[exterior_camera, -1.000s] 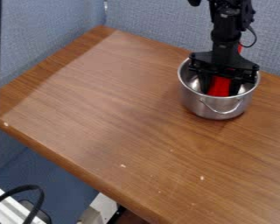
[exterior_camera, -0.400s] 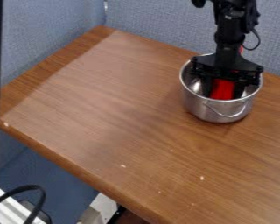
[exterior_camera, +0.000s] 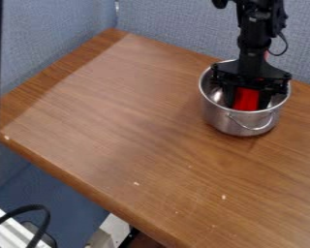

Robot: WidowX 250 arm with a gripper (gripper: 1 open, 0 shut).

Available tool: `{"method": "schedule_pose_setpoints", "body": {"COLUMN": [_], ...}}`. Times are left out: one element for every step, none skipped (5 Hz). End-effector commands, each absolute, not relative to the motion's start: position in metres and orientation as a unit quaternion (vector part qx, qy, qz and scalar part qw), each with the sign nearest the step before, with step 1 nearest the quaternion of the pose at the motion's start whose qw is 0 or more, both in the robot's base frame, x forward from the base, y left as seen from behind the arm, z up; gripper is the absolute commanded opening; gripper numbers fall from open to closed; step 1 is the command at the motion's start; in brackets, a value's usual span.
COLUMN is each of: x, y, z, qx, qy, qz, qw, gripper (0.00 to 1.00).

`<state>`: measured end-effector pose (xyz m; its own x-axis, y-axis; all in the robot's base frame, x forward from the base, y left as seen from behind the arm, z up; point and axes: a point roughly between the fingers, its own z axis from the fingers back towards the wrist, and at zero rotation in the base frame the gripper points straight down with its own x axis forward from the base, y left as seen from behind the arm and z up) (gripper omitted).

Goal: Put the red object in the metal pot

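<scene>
1. Since the end effector [exterior_camera: 250, 90] points straight down into the metal pot [exterior_camera: 244, 113], the red object [exterior_camera: 246, 96] sits directly beneath it, between the fingers, its long axis roughly upright and inside the rim.
2. Whether the fingers are clamped on the red object or standing apart around it cannot be told; they bracket it closely.
3. Nothing besides the red bar shows in the pot, which stands near the table's [exterior_camera: 106, 126] far right edge.
</scene>
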<state>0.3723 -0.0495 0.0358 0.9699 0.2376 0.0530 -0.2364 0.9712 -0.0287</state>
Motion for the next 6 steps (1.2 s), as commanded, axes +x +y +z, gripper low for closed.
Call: {"method": "schedule_pose_setpoints", "body": {"x": [0.35,0.348,0.346,0.344,0.342,0.339], "y": [-0.048,-0.046,-0.044,-0.032,-0.019,-0.02], "z": [0.019,0.025,0.031,0.041,0.051,0.054], "qx": [0.002,0.004,0.004,0.002,-0.001,-0.001], "qy": [0.02,0.025,0.029,0.033,0.035,0.038], "qz": [0.104,0.087,0.07,0.086,0.105,0.114], "qw": [0.994,0.996,0.997,0.996,0.994,0.993], "gripper": [0.0,0.0,0.0,0.0,0.0,1.0]}}
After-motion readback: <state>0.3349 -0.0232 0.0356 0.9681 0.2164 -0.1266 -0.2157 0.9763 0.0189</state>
